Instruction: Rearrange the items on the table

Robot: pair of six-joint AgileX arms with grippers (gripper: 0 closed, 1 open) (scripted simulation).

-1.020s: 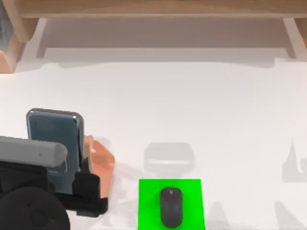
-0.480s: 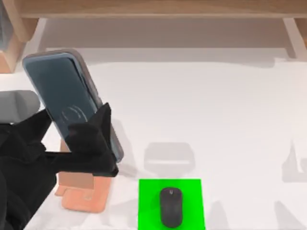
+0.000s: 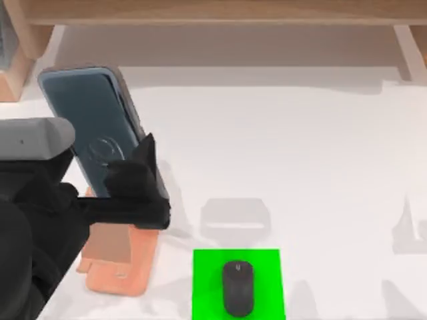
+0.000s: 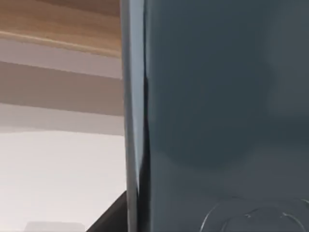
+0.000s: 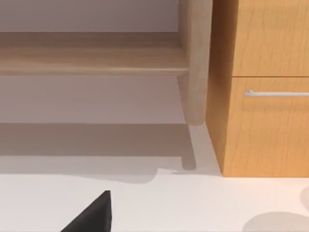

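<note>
The left gripper (image 3: 123, 177) holds the phone (image 3: 93, 127) above the left side of the counter (image 3: 300, 147), its jaws closed on the lower part of the slab, one dark finger (image 3: 143, 163) lying across the right edge; the phone is lifted and tilted, its upper end leaning toward the wooden shelf frame (image 3: 213, 13) at the back. In the left wrist view the phone (image 4: 222, 116) stands close to the lens, its edge upright. An orange stand (image 3: 120, 257) lies on the counter just below the held phone, near the left arm. The mouse (image 3: 238, 288) rests on a green mat (image 3: 207, 267) at the front centre, well apart from the phone. The right arm is parked, one dark fingertip (image 5: 94, 215) visible in the right wrist view; whether its jaws are open cannot be told. Risks, as judged: the grip sits low on a glossy slab, so the phone may pivot or slip if swung fast; a careless descent may knock the stand or miss it; a wide sweep rightward may strike the mouse. Count: one phone, one mouse, one stand, one mat, two arms.
</note>
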